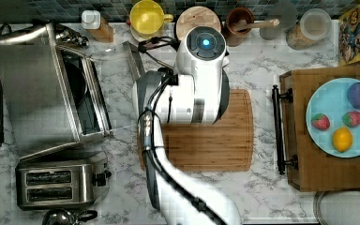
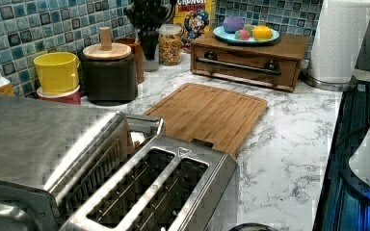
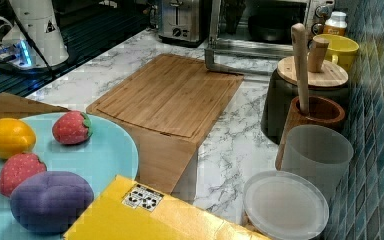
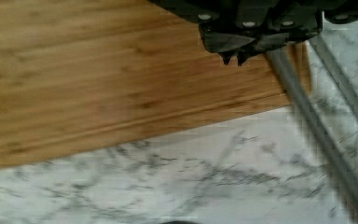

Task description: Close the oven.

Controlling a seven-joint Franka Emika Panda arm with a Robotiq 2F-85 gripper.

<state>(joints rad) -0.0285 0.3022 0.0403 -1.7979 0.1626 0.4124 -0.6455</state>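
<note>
While the oven [image 1: 42,89] sits at the top view's left edge of the marble tabletop [image 1: 262,70], its door [image 1: 117,84] hangs open, swung down and out toward the top view's right, so you are looking at a dark cavity facing the cutting board [image 1: 211,145]. Its long axis runs up and down in the top view, parallel to the tabletop's left edge, and the door's bar handle [image 4: 317,130] lies along that same direction, just beside the board's near corner. In the right view you see the door frame's free end [image 3: 220,65] resting low at the board's far corner, with the glass panel lying nearly flat.

Your arm [image 1: 201,75] reaches in from the top view's lower edge, bends over the board, and its white upper link hangs above the board's upper left part, wrist turned toward the oven door. In the wrist view the gripper [image 4: 233,57] hovers over the board's edge (the handle bar runs right past it, apart from it), and the jaws are pressed together with their tips meeting, holding nothing.

Below the oven in the top view stands a two-slot toaster [image 1: 61,183], touching or nearly touching the oven's side. A yellow mug [image 1: 146,18] sits behind the door.
</note>
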